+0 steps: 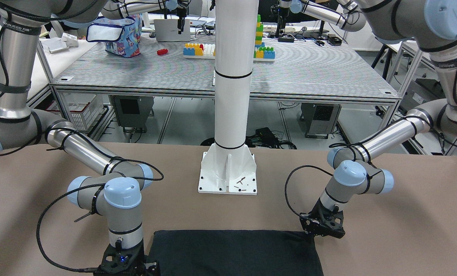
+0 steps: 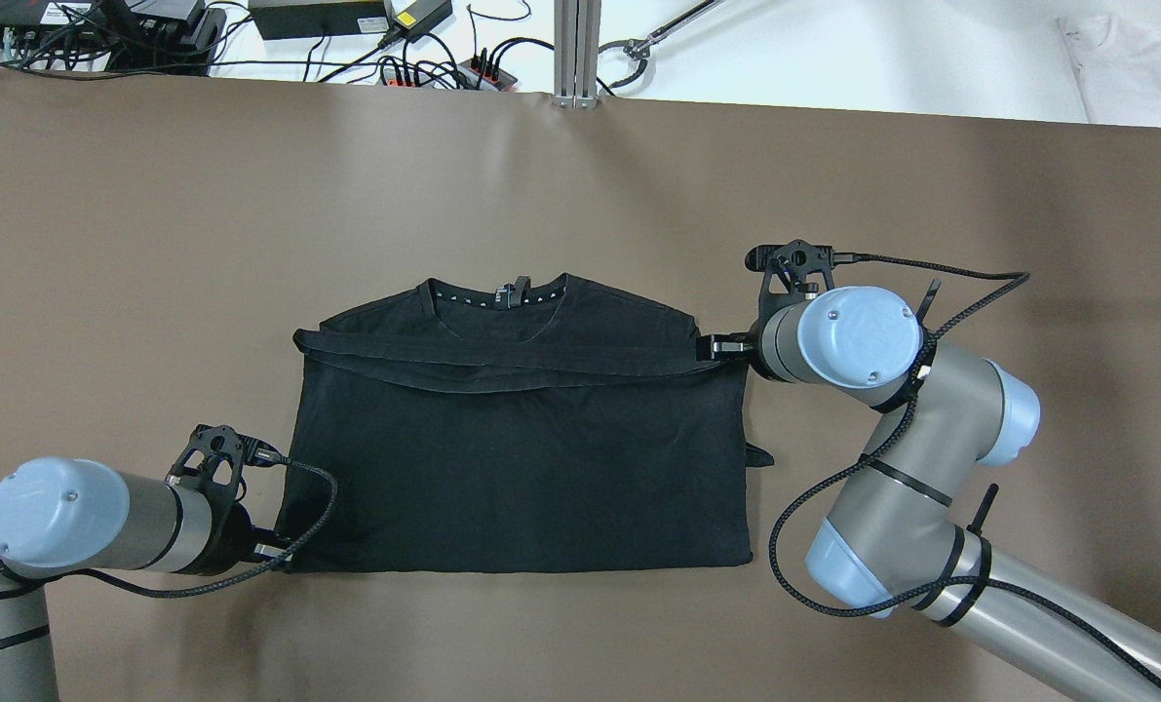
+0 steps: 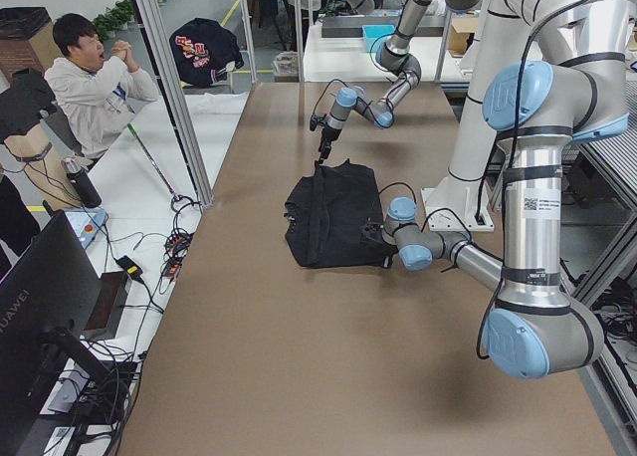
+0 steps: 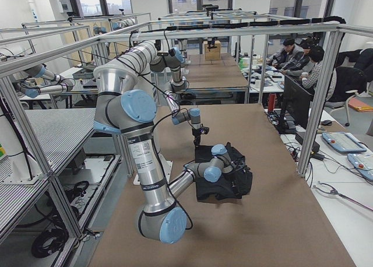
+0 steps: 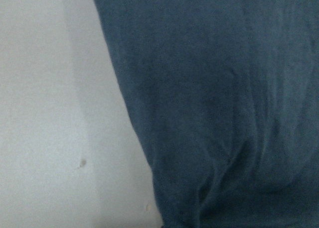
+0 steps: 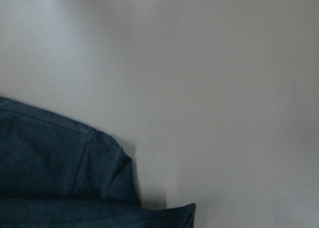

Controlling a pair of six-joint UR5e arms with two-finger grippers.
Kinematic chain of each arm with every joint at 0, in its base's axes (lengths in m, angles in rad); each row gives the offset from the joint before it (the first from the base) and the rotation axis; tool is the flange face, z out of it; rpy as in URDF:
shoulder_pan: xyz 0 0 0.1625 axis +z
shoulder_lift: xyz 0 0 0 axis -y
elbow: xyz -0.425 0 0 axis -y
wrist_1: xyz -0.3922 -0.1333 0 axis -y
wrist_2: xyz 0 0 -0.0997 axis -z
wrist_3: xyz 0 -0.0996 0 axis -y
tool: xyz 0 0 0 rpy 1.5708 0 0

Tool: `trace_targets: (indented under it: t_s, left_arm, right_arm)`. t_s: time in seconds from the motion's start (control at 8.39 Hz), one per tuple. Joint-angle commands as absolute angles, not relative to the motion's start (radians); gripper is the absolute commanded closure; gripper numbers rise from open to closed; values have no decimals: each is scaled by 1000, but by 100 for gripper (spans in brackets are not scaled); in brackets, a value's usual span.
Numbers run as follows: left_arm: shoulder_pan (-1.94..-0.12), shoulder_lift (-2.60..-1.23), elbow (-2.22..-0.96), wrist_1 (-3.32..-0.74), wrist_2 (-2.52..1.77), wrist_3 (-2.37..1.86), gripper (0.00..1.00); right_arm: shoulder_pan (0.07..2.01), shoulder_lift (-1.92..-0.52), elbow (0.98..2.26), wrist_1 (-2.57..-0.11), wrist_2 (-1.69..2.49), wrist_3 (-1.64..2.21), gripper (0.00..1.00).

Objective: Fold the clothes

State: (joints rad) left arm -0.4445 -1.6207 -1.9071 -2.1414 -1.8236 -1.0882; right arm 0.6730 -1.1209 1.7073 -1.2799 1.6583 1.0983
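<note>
The clothes (image 2: 522,468) are one black T-shirt lying flat on the brown table (image 2: 541,175), collar toward the far edge, with a folded band across the chest. My left gripper (image 2: 273,551) sits low at the shirt's near left hem corner. The left wrist view shows the fabric (image 5: 224,113) puckered there, as if pinched. My right gripper (image 2: 721,346) hovers over the right end of the folded band by the shoulder. Its fingertips are hidden, and the right wrist view shows only a folded edge of cloth (image 6: 50,163). In the front view the shirt (image 1: 232,253) lies between both grippers (image 1: 322,230) (image 1: 151,266).
The white pillar's base plate (image 1: 228,172) is bolted to the table behind the shirt. Cables and power strips (image 2: 395,58) lie past the far edge. A person (image 3: 95,88) sits beyond the table's end. A second table behind holds blocks and a patterned bag (image 1: 122,34).
</note>
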Motion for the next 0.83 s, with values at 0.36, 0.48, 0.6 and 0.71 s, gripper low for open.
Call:
trace_targets:
  t_s: [0.36,0.48,0.6,0.71]
  left_arm:
    - [-582,-1640,-1867,-2120,-1807,-1044,100]
    - [-662,-1684,-1815,-2115,-1809,-973,100]
    - [-751,-1769,-1713,-2117,-1839,-922,100]
    - [-820,-1877,-1604,-2117,-1867,-911,100]
  right_arm:
    - [673,-1124,1706,-1264,1657,1098,6]
    - [673,-1124,1706,-1264,1657,1098,6]
    - [673,-1124,1706,-1264,1657,1098,6]
    - [673,-1124,1706,-1264,1657,1098,6]
